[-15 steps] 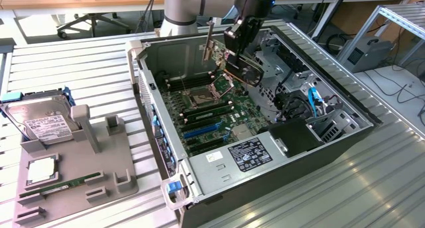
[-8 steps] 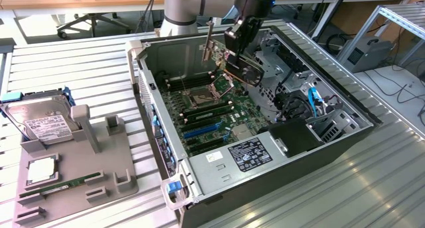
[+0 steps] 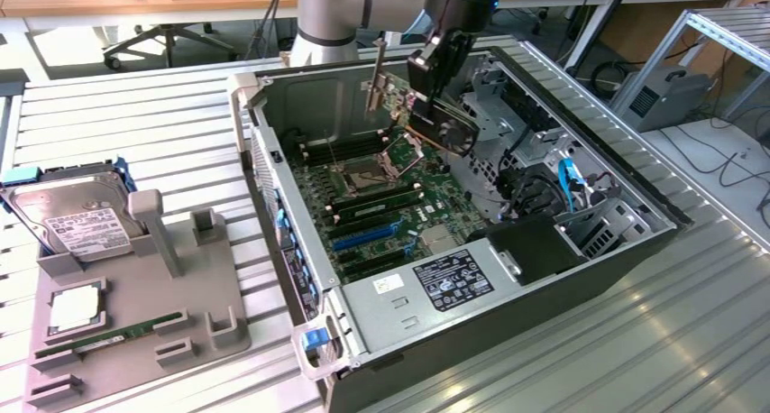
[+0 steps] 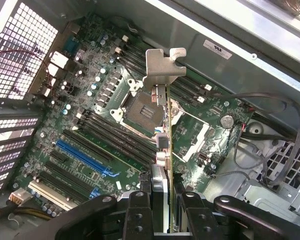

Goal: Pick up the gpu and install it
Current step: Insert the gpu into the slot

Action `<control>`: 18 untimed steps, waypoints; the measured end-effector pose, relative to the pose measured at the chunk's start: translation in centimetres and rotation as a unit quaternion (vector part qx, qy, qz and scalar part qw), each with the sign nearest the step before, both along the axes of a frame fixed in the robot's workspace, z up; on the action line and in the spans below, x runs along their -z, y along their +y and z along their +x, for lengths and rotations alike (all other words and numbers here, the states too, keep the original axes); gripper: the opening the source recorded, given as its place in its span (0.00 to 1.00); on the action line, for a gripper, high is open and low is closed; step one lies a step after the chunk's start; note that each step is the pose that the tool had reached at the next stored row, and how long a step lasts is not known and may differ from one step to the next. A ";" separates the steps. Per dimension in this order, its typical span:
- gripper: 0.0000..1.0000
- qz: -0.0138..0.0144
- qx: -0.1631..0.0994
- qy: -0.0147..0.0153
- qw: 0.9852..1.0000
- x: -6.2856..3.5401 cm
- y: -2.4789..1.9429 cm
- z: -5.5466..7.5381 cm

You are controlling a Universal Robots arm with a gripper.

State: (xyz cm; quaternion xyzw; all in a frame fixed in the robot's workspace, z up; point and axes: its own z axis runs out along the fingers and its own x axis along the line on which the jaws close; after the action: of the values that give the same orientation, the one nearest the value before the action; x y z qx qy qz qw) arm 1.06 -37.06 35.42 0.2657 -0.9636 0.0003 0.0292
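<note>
Our pincer [image 3: 427,75] is clamped on the gpu [image 3: 388,96], holding it on edge in the upper middle of the exterior view, above the motherboard [image 4: 90,125] of the open computer case [image 3: 301,97]. We judge the card light, stiff and fragile, best gripped by the board's edges, away from its contacts. It looks slim and dark, with a silvery end bracket [image 4: 164,65].

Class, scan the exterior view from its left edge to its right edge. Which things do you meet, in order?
hard drive → gpu, clamped in the gripper → blue cable → grey box
</note>
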 end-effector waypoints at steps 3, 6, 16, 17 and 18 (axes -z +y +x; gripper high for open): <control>0.27 0.000 -0.004 0.000 1.000 0.00 0.00 0.0; 0.27 0.000 -0.010 0.000 1.000 0.00 0.00 0.0; 0.27 0.000 -0.023 0.000 1.000 0.00 0.00 0.0; 0.27 0.000 -0.024 0.000 1.000 0.00 0.00 0.0; 0.27 0.000 -0.025 0.000 1.000 0.00 0.00 0.0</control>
State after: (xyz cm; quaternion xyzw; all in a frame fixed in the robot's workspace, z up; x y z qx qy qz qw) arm 1.06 -37.06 35.42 0.2902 -0.9565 0.0010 0.0292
